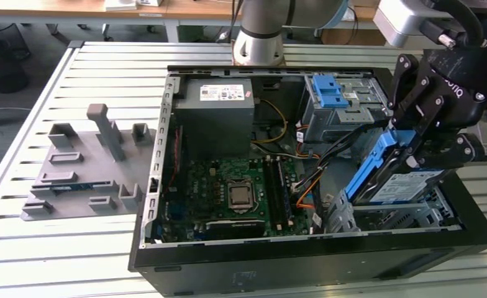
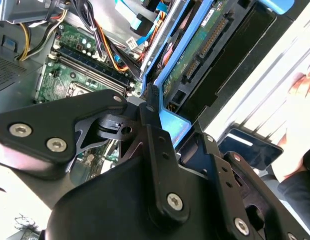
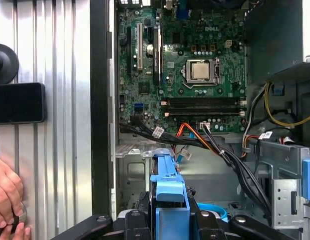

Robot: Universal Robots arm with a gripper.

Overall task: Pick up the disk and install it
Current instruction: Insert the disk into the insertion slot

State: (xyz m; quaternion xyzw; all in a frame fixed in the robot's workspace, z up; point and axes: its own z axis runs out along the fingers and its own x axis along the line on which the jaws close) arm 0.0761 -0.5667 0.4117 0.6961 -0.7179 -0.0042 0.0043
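Gripper [image 1: 417,155] fingers pinched the disk [image 1: 401,186], tilted over the open case [image 1: 268,270]. First wrist view caught a hand [image 3: 7,200] on the table [image 3: 55,100].

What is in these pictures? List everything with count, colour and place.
table: one, silver slatted metal, under everything
computer case: one, black, open, on the table
circuit board: one, green, on the case floor
power-supply box: one, grey, inside the case beyond the circuit board
drive cage: one, grey metal, inside the case at the exterior view's right
latch: one, light blue, on the drive cage
cables: one bundle, black, orange and yellow, beside the circuit board
moulded tray: one, grey, on the table at the exterior view's left
disk: one, silver in a blue bracket, tilted over the case's end at the exterior view's right
flat device: one, black, on the table beside the case
hand: one, a person's, near the flat device
arm: one, silver-grey, behind the case
gripper: one, black, shut on the disk
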